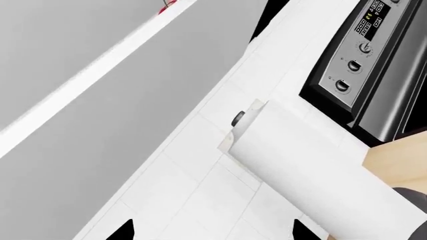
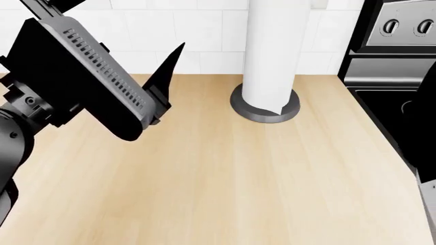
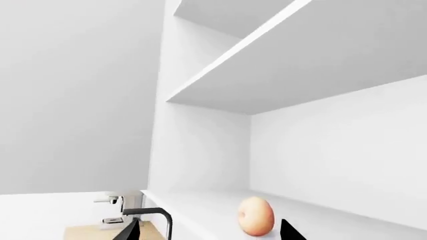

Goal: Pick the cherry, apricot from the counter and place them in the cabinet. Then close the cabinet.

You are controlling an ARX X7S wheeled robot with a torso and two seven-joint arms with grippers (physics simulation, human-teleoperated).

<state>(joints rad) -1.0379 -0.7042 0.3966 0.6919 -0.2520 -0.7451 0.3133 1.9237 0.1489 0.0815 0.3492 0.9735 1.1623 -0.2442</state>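
On the lowest cabinet shelf, near its front edge, the apricot sat free. The right end effector was just before it, the 2 dark fingertips spread wide and pinching nothing. Judgement: apricot placement looked done.

A small red speck with a thin stem, likely the cherry, showed at the frame edge in the left wrist view, on a white ledge seen edge-on. It was too small to tell whether that ledge was a cabinet shelf.

The left end effector was raised above the desk and pointed at the tiled wall. Its 2 tips stood well apart with nothing between them. The paper towel roll stood upright on its grey base at the desk's rear edge. The stove panel was at the desk's right end.

No fruit showed on the visible part of the desk. Left to do: confirm the cherry's place, withdraw the right arm, close the cabinet. An open door was visible in the right wrist view.
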